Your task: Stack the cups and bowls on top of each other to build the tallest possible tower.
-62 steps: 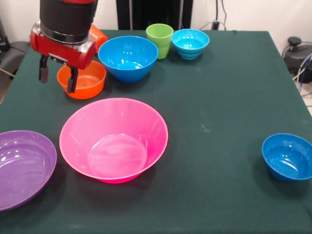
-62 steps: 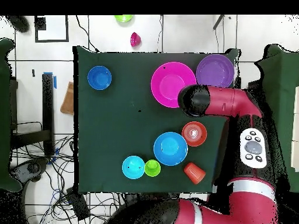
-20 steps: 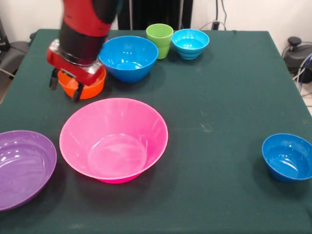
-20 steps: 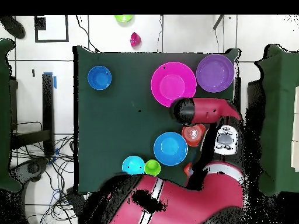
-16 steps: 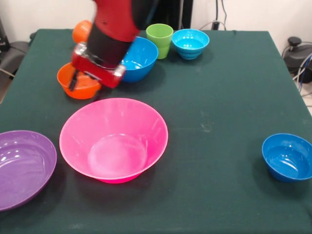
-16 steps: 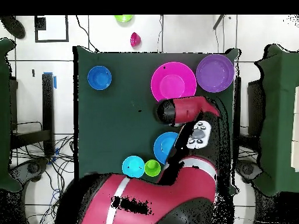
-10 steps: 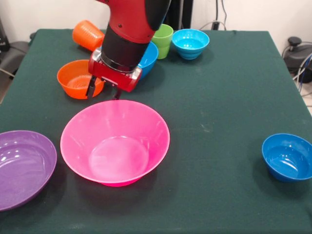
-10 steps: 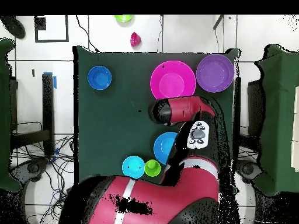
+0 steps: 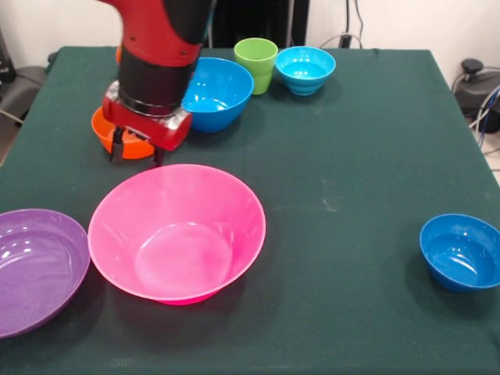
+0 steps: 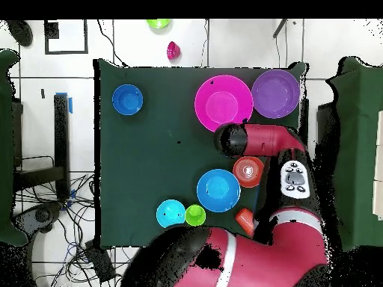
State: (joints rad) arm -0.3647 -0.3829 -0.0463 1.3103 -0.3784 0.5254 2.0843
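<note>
My gripper (image 9: 135, 152) hangs open and empty between the small orange bowl (image 9: 104, 131), which it partly hides, and the far rim of the huge pink bowl (image 9: 176, 234). The overhead view shows the wrist (image 10: 228, 139) beside the pink bowl (image 10: 223, 102). The purple bowl (image 9: 35, 266) lies at the front left. The medium blue bowl (image 9: 223, 90), the lime green cup (image 9: 256, 62) and the cyan bowl (image 9: 305, 69) stand at the back. The dark blue bowl (image 9: 461, 251) sits alone at the right. The orange cup (image 10: 245, 219) lies on its side. Nothing is stacked.
The dark green table (image 9: 351, 156) has bare cloth between the pink bowl and the dark blue bowl. My arm (image 10: 292, 179) spans the table edge over the orange bowl (image 10: 248, 171). Two small objects, green (image 10: 158, 23) and pink (image 10: 173, 51), lie on the floor beyond the table.
My gripper swung right along the pink bowl's far rim, then back left to the orange bowl. The pink bowl shifted a little to the left and nearer the camera.
</note>
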